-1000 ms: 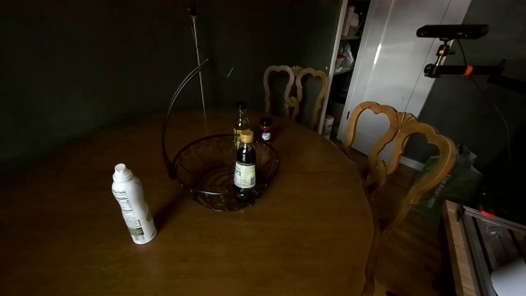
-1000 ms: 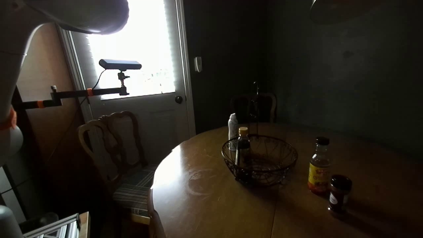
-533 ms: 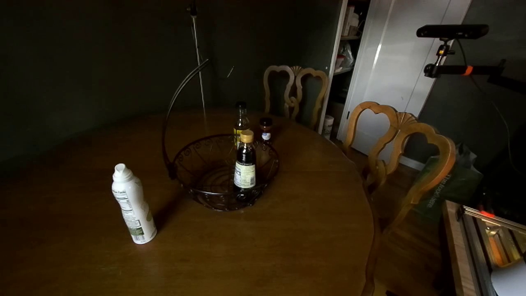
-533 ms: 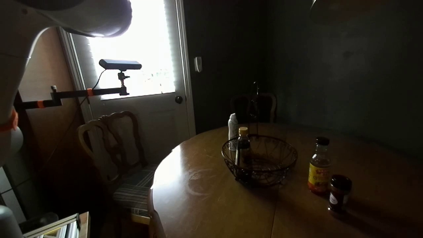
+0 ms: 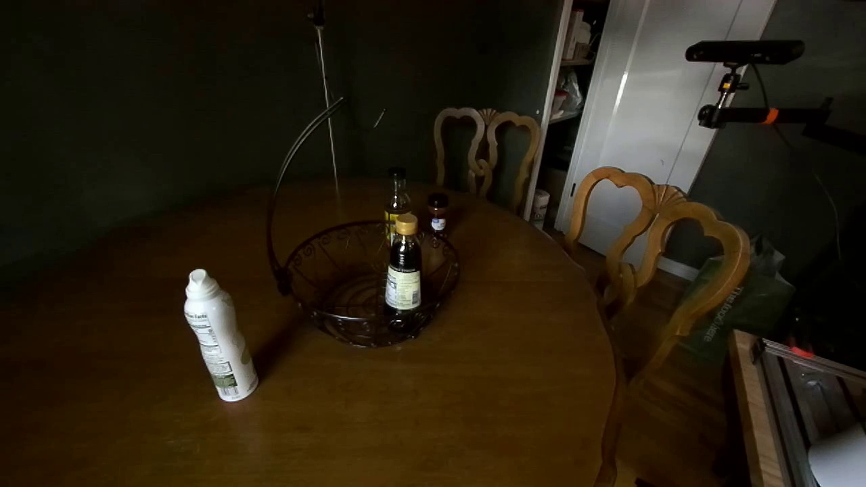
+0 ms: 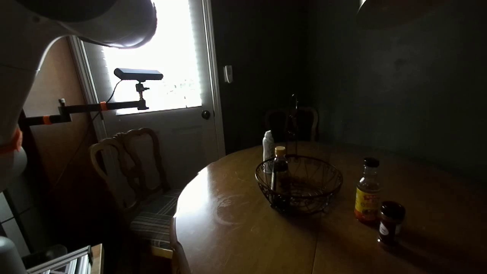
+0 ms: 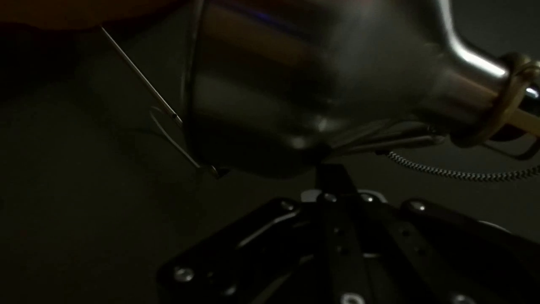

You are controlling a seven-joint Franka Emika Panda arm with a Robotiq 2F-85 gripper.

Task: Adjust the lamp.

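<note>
Currently, the bell-shaped silver metal lamp [image 7: 316,82] occupies the wrist view's upper centre. The black jointed gripper [image 7: 334,174] has its jaws together, tips adjacent to the lamp; contact is indeterminable. A black-and-white zigzag-patterned cord [image 7: 472,175] extends right.

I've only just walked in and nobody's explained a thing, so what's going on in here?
A robot arm seems to be adjusting a metal-shaded lamp. In the wrist view its gripper looks shut, right by the lamp; whether they touch I can't tell. On the table, a wire basket holds a yellow-capped bottle, and a white container stands outside it.
</note>
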